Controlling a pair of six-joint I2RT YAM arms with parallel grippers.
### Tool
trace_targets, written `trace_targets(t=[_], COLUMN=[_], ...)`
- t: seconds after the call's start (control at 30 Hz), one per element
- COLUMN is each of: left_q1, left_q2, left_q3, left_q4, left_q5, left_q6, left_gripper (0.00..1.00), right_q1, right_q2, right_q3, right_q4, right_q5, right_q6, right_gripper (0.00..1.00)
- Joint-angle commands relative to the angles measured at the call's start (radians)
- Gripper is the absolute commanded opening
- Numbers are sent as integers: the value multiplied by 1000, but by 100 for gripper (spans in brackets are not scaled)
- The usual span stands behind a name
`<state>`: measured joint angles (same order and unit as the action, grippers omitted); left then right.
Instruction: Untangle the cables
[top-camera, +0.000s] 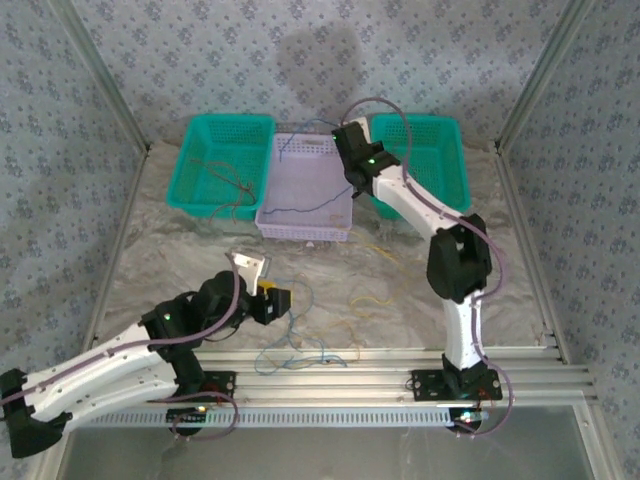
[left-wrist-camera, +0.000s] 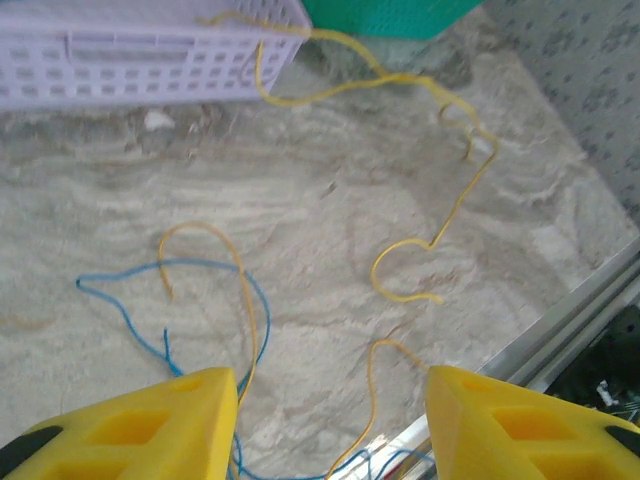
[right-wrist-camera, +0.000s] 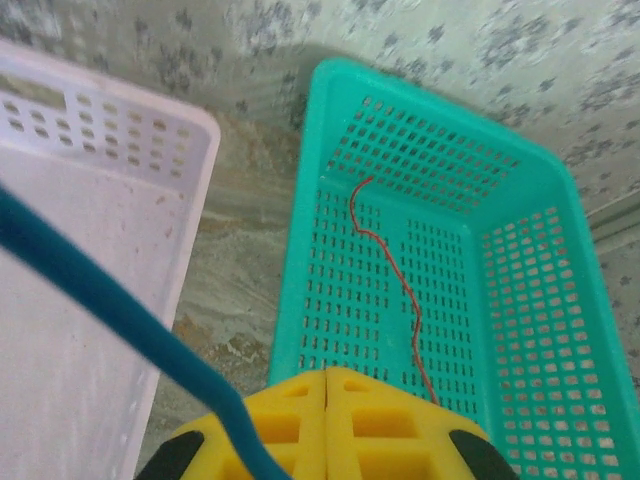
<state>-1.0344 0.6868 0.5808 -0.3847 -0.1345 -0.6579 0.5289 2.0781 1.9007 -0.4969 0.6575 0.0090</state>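
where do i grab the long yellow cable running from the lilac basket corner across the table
Grip the yellow cable near its hooked free end, which lies flat on bare table, touching no other strand. Come straight down from above, jaws across the strand.

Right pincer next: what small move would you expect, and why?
Probably shift the right pincer left over the lavender basket and open: it is shut on a blue cable that trails into that basket, while the pincer sits at the edge of the teal basket.

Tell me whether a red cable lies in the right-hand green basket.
Yes, a thin red cable runs across the green basket's floor.
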Motion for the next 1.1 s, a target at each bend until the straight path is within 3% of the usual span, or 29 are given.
trace_targets(t=[0.0,0.13,0.33,0.53,1.07], left_q1=[-13,-30,-45,-62,-79], left_q2=[11,32,126,235,430], left_q3=[-47,-96,-125,-151,-163], left_q4=[63,71,104,196,324], left_q5=[35,36,71,91,123], left_q6=[-62,-86,-108,-126,-118], left_gripper=[53,53,55,59,57], right_q1=[5,9,15,15,46], right_q2=[114,239,348,407,422], right_q3=[174,354,477,529,575], right_q4=[-176,-321,-406,-445,-440], right_q5=[-30,-105,-157,-182,-225], right_q6=[-22,-3,-9,-20,-68], right_gripper=[0,0,0,10,30])
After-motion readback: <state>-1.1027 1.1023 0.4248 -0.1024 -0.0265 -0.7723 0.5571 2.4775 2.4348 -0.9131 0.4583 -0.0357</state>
